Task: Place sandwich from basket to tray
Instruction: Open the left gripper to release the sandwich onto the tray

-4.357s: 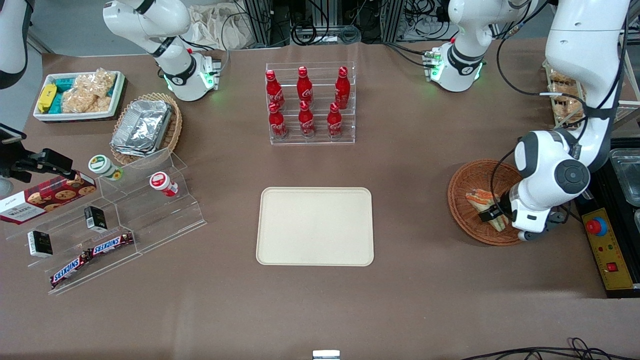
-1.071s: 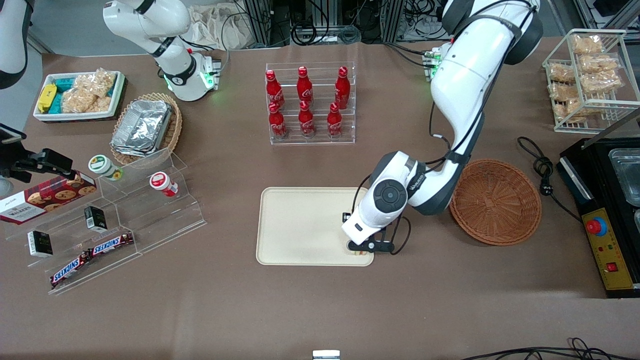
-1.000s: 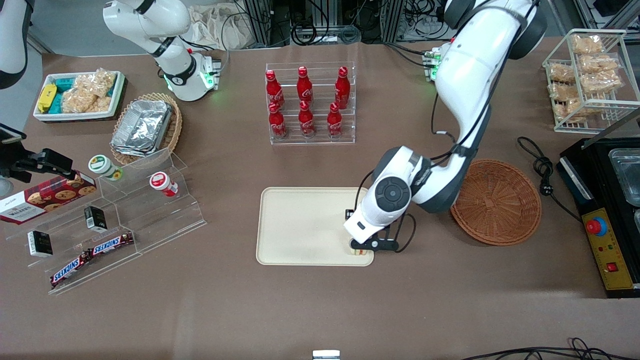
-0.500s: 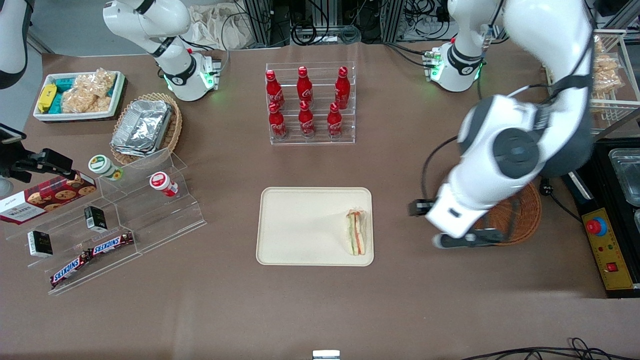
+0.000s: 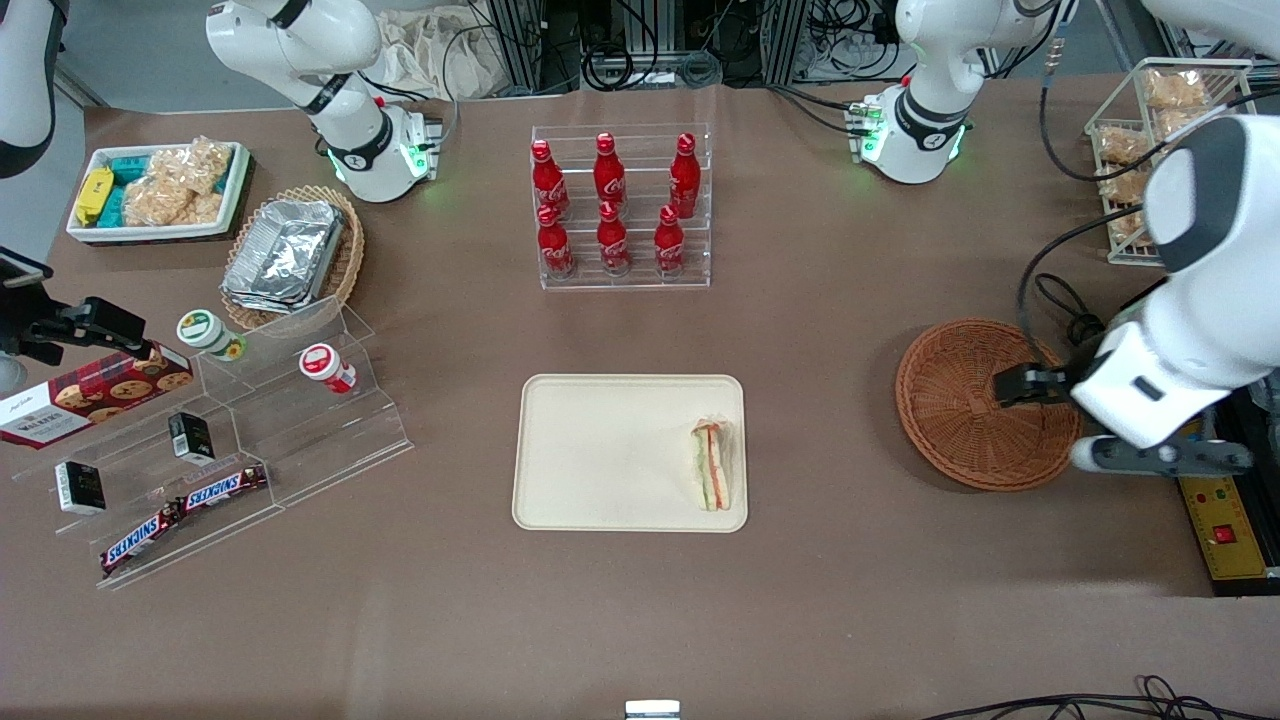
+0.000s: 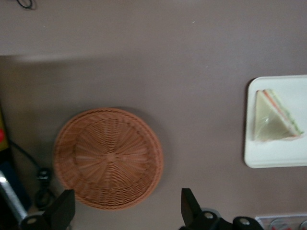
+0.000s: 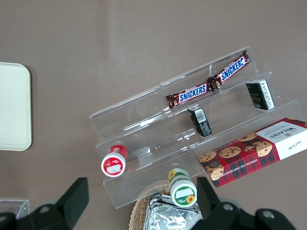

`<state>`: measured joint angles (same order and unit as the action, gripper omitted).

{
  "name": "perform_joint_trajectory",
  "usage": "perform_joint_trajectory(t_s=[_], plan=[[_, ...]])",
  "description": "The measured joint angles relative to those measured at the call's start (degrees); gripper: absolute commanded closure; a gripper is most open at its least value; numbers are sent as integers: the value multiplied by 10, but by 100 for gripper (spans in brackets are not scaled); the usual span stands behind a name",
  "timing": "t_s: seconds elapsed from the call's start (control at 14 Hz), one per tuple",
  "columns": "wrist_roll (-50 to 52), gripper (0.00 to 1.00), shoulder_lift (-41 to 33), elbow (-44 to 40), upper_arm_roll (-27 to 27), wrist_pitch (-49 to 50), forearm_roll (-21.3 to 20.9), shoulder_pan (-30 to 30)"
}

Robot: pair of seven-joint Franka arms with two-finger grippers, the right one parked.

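The wrapped triangular sandwich (image 5: pixel 712 465) (image 6: pixel 273 120) lies on the cream tray (image 5: pixel 610 450) (image 6: pixel 273 154), at the tray's end nearest the basket. The round reddish-brown basket (image 5: pixel 975 400) (image 6: pixel 108 158) holds nothing. My left gripper (image 5: pixel 1025 383) (image 6: pixel 127 211) hangs raised over the basket's rim toward the working arm's end of the table. It is open wide, and nothing sits between its black fingers (image 6: pixel 64 211).
A clear rack of red bottles (image 5: pixel 620 205) stands farther from the front camera than the tray. A wire rack of snacks (image 5: pixel 1170 150), a black cable (image 5: pixel 1060 300) and a box with a red button (image 5: pixel 1195 455) crowd the working arm's end. An acrylic shelf (image 5: pixel 230 430) fills the parked arm's end.
The gripper carried the sandwich from the basket to the tray, let go of it there, then rose and swung back over the basket, which now holds nothing.
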<state>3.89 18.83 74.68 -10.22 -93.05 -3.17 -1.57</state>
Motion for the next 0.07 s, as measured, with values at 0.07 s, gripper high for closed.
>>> perform_joint_trajectory(t_s=[0.07], plan=[[-7,1,-4,1,2,5,0,-7]])
